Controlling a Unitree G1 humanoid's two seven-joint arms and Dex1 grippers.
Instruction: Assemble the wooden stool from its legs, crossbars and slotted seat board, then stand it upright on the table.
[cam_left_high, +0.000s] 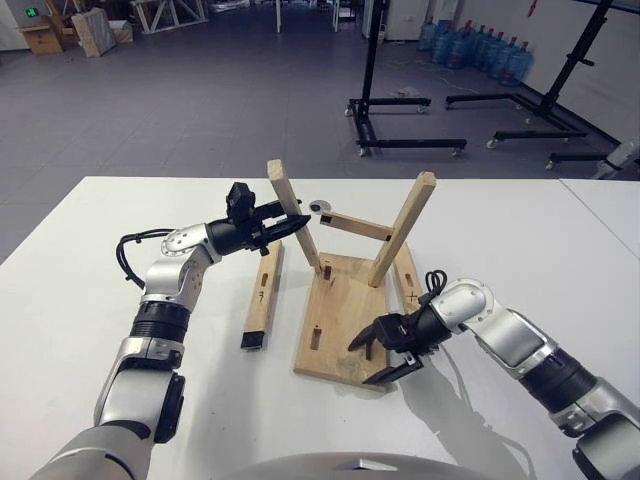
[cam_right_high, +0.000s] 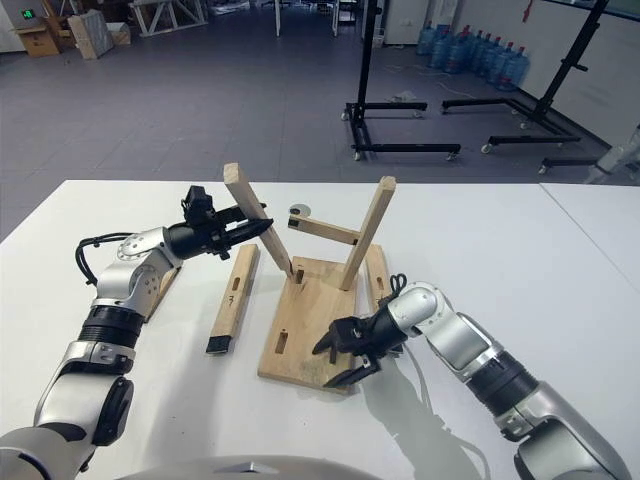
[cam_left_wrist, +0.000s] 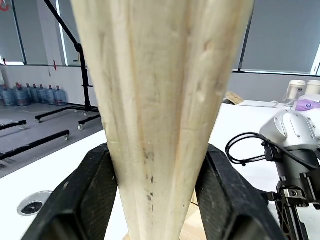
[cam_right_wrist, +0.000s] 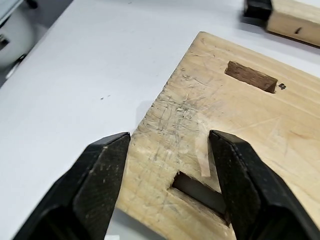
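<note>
The wooden stool (cam_left_high: 340, 290) is part-built, its slotted seat board (cam_left_high: 325, 340) flat on the tabletop (cam_left_high: 80, 260). The right claw (cam_left_high: 362, 362) hangs part open over the board's near corner, holding nothing. The left claw (cam_left_high: 298, 225) is clamped on one tilted leg (cam_left_high: 287, 195). Just beyond it a crossbar (cam_left_high: 357, 227) joins a second leg (cam_left_high: 405, 228). A loose leg (cam_left_high: 264, 295) lies below the left claw.
</note>
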